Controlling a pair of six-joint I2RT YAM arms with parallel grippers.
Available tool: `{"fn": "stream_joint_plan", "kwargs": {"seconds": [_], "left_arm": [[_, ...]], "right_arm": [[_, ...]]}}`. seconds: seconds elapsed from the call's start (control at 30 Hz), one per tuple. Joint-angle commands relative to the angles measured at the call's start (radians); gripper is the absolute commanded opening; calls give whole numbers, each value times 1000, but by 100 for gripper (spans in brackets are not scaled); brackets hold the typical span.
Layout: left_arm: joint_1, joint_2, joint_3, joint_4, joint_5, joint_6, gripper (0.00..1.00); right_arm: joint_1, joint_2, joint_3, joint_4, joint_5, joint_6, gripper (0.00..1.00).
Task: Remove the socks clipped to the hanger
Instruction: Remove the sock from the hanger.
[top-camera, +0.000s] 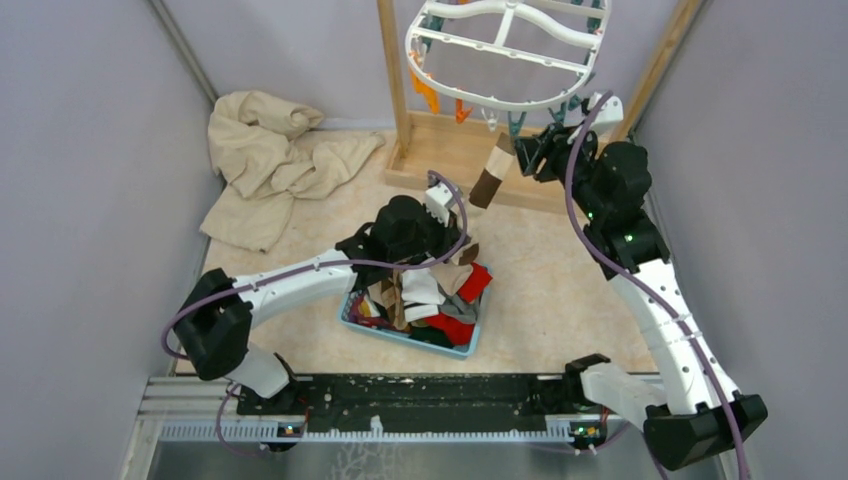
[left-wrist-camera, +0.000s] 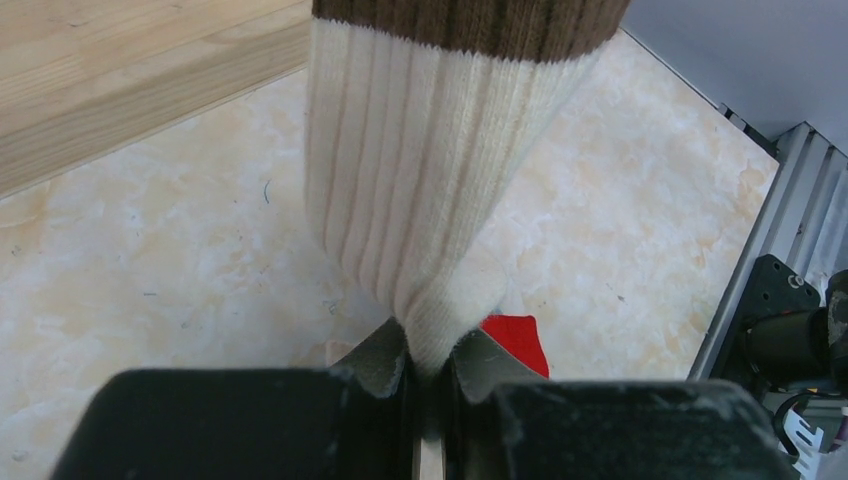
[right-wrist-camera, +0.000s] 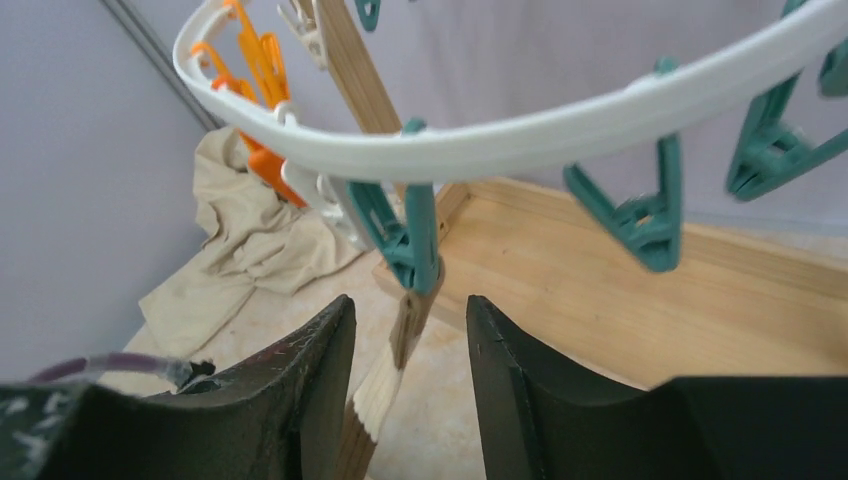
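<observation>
The white hanger (top-camera: 505, 55) hangs at the top of the rack, with orange and teal clips under its ring (right-wrist-camera: 520, 135). One brown-and-cream striped sock (top-camera: 492, 175) hangs from a teal clip (right-wrist-camera: 415, 240). My right gripper (top-camera: 527, 152) is open, its jaws on either side of that sock (right-wrist-camera: 385, 385) just below the clip, touching nothing. Over the basket, my left gripper (left-wrist-camera: 430, 375) is shut on the cream end of the same sock (left-wrist-camera: 420, 180). This sock runs from the jaws up to the clip.
A light blue basket (top-camera: 395, 330) holds a heap of loose socks in front of the arms. The light wooden rack base (top-camera: 455, 150) and its posts stand behind it. A large beige cloth (top-camera: 270, 165) lies at the back left.
</observation>
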Motion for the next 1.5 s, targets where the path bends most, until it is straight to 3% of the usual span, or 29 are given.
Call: {"fn": "stream_joint_plan", "kwargs": {"seconds": [0.0,0.3,0.47,1.1,1.47], "left_arm": [[5,23,39,44,19,-15,11],[4,55,47,66,34,-25,11],[4,77,54,79,42,-29,10],[5,75,44,91,58,-33,10],[5,67,35,96,64,-37,10]], "right_arm": [[18,43,133,8,81,-27,43],[105,134,254,-43,199,-90,41],[162,141,261,-54,248,-119,49],[185,221,293,-25,242,-160,56],[259,272,341,-26,381,-218,56]]}}
